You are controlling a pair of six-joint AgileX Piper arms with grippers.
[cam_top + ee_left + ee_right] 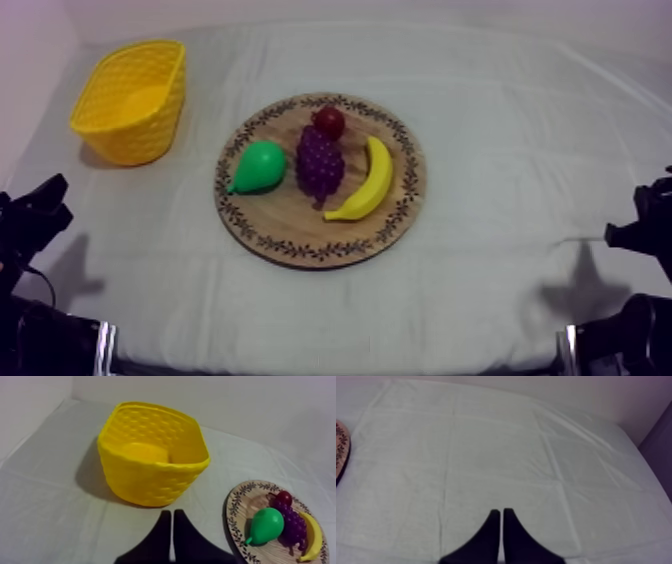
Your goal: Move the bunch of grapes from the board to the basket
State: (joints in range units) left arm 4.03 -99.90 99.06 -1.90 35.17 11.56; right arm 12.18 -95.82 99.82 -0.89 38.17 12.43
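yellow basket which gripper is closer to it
Left. The left gripper sits shut just in front of the yellow basket, on its side of the table; the right gripper is at the near right, to the right of the wooden board.

Purple grapes [320, 163], yellow basket [132, 100]

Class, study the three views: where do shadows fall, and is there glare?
Top view: the yellow basket casts a soft shadow on the cloth along its base, and the arms throw faint shadows near both lower corners. Left wrist view: a darker shadow lies beside the yellow basket, away from the wooden board. Right wrist view: even light, no glare.
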